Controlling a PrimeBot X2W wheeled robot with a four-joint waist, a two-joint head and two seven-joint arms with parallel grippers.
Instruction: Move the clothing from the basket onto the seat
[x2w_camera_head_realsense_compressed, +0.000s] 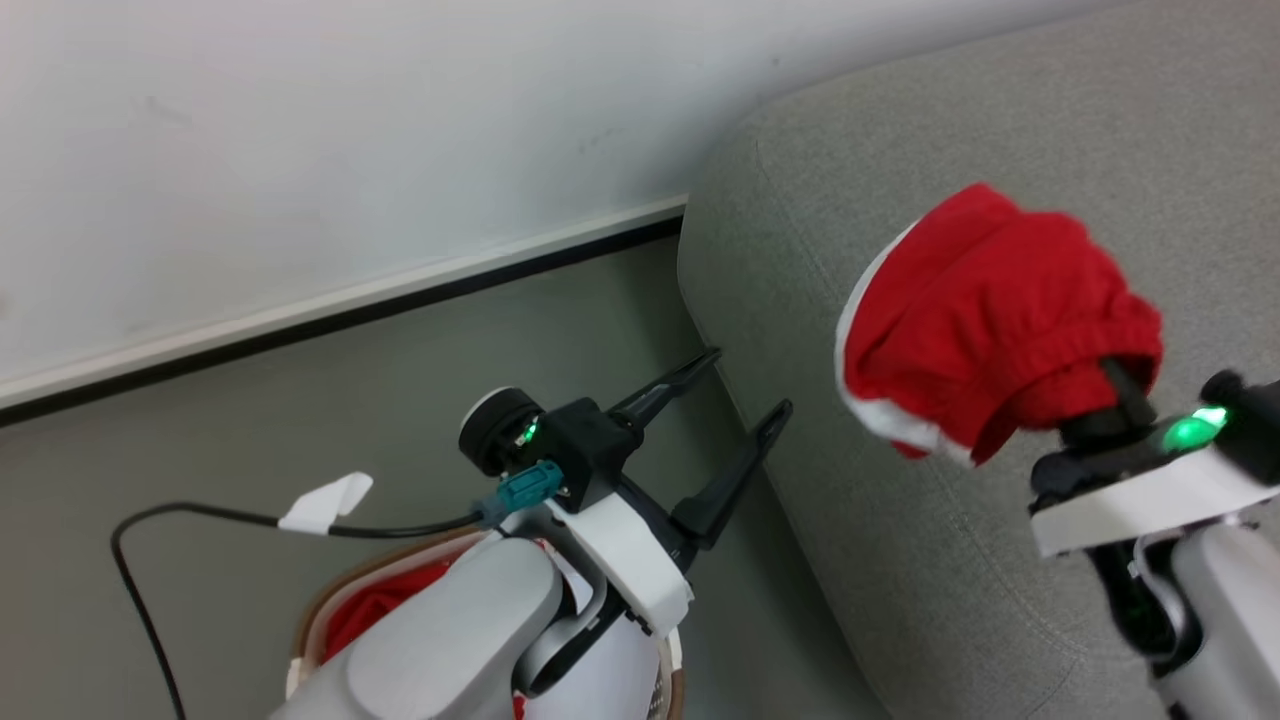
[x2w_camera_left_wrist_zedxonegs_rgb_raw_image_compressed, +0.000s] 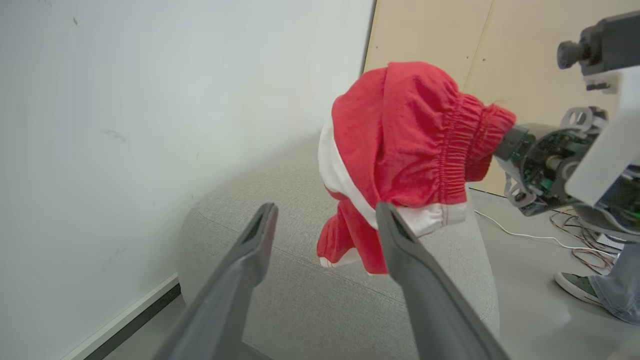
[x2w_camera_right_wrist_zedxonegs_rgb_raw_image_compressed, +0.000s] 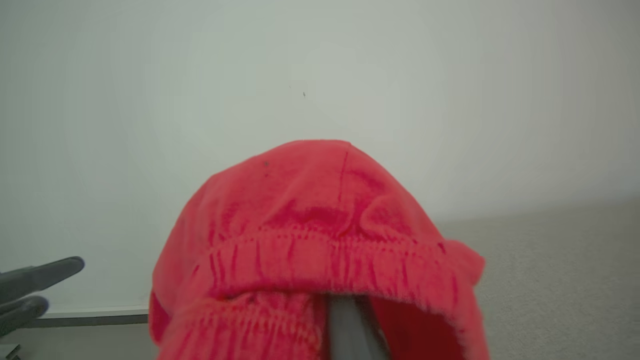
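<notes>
Carrying clothing (x2w_camera_head_realsense_compressed: 990, 320) in clenched right jaws over seat (x2w_camera_head_realsense_compressed: 900, 560) near its edge, left jaws released. Next, likely: lower, then unclench.

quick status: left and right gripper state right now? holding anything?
Left gripper: jaws open, holding nothing.
Right gripper: shut on the bright red soft fabric garment with white trim, held over the grey woven-fabric sofa.

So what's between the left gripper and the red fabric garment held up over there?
Just the rounded edge of the grey woven-fabric sofa; nothing else between the left gripper and the bright red fabric garment, per the head view.
</notes>
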